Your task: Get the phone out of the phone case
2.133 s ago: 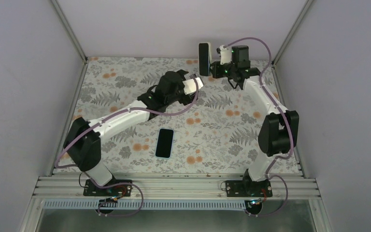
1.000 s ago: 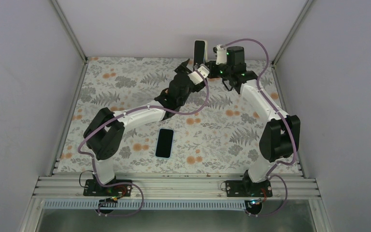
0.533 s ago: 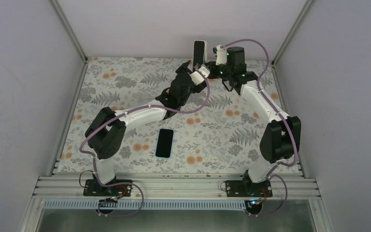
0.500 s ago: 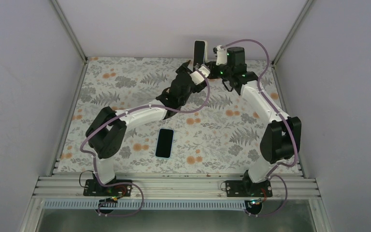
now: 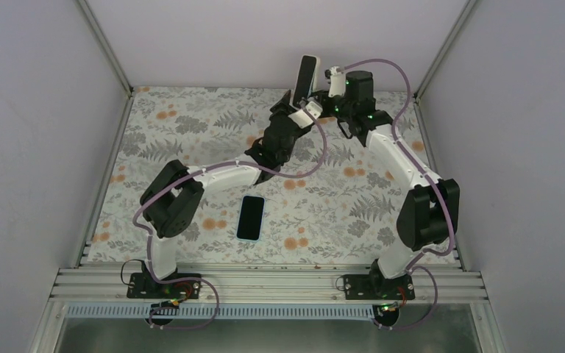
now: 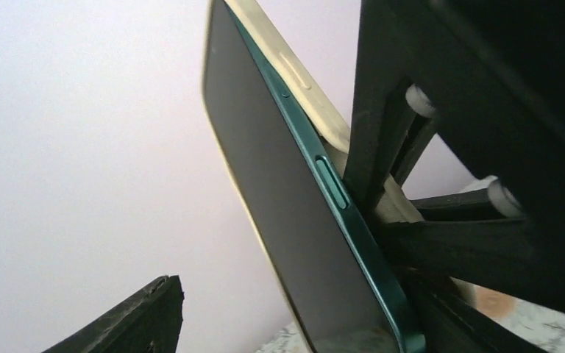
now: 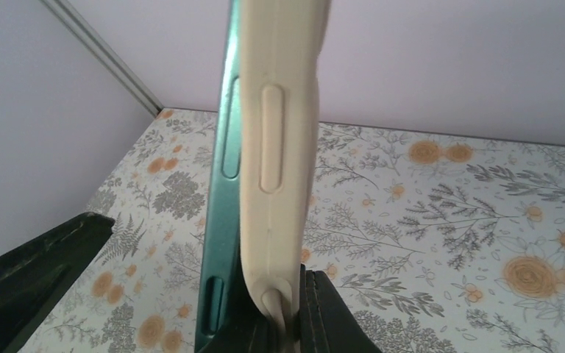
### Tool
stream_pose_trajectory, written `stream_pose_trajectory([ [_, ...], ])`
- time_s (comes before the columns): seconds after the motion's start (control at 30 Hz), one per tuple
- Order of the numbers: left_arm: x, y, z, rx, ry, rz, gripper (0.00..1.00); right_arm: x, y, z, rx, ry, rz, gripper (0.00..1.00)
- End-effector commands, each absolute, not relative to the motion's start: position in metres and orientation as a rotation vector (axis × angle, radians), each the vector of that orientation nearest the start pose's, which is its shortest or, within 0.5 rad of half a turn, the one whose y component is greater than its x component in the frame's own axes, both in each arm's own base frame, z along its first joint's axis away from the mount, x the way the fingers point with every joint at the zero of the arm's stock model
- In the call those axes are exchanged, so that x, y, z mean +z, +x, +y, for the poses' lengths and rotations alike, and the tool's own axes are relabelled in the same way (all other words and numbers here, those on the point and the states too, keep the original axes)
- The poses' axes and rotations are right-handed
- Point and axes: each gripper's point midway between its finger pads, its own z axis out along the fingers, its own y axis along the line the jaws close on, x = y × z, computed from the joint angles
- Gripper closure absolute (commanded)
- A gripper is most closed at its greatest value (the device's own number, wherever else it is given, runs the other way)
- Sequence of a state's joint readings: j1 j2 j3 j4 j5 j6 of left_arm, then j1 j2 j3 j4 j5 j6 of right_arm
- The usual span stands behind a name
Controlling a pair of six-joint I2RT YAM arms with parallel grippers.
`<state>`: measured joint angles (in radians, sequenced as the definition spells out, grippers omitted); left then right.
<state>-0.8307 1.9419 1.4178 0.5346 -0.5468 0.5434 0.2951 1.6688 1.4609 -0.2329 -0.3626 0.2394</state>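
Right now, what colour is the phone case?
The case is cream; right wrist view shows it best.

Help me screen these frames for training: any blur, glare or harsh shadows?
Top external: even light, soft shadows, no glare on the floral tablecloth. Left wrist: the teal-edged dark phone is sharp, wall behind washed out. Right wrist: the cream silicone phone case fills the near field, slightly soft.

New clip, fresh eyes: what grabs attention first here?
A teal phone in a cream case is held up on end above the far side of the floral table by the right claw, with the case's edge peeled off the phone's side. The left claw is open right beside it. A second phone lies flat on the table nearer the arms' bases.
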Motion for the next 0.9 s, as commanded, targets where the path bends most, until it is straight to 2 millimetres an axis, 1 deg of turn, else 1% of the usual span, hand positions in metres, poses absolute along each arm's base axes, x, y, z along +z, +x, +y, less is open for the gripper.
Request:
stream_pose_trajectory([
  [0.0,0.329,0.458,-0.307,0.462,0.416,1.295,0.31,0.302,0.449,0.216,0.766,-0.344,1.981,0.97],
  [0.03,0.335,0.455,-0.301,0.488,0.397,1.26,0.33,0.3,0.448,0.217,0.768,-0.342,1.985,0.97],
  [0.1,0.342,0.453,-0.294,0.528,0.387,1.221,0.34,0.297,0.448,0.217,0.776,-0.343,1.988,0.97],
  [0.2,0.348,0.458,-0.283,0.553,0.358,1.202,0.35,0.292,0.448,0.219,0.787,-0.349,2.001,0.97],
  [0.3,0.347,0.463,-0.279,0.554,0.355,1.201,0.37,0.288,0.446,0.223,0.812,-0.368,2.011,0.97],
  [0.43,0.337,0.472,-0.276,0.538,0.367,1.237,0.38,0.286,0.443,0.227,0.838,-0.389,2.018,0.97],
  [0.47,0.336,0.475,-0.275,0.531,0.369,1.243,0.41,0.286,0.442,0.228,0.846,-0.397,2.02,0.97],
  [0.5,0.335,0.476,-0.274,0.522,0.364,1.249,0.46,0.287,0.44,0.229,0.851,-0.404,2.017,0.97],
  [0.6,0.337,0.48,-0.273,0.527,0.356,1.25,0.65,0.287,0.436,0.231,0.866,-0.428,2.016,0.97],
  [0.7,0.34,0.484,-0.272,0.581,0.346,1.234,0.76,0.285,0.43,0.233,0.896,-0.448,2.019,0.97],
  [0.8,0.346,0.48,-0.269,0.642,0.336,1.17,0.79,0.286,0.424,0.234,0.9,-0.481,2.015,0.97],
  [0.87,0.35,0.48,-0.268,0.655,0.324,1.149,0.79,0.28,0.426,0.235,0.889,-0.496,2.035,0.97],
])
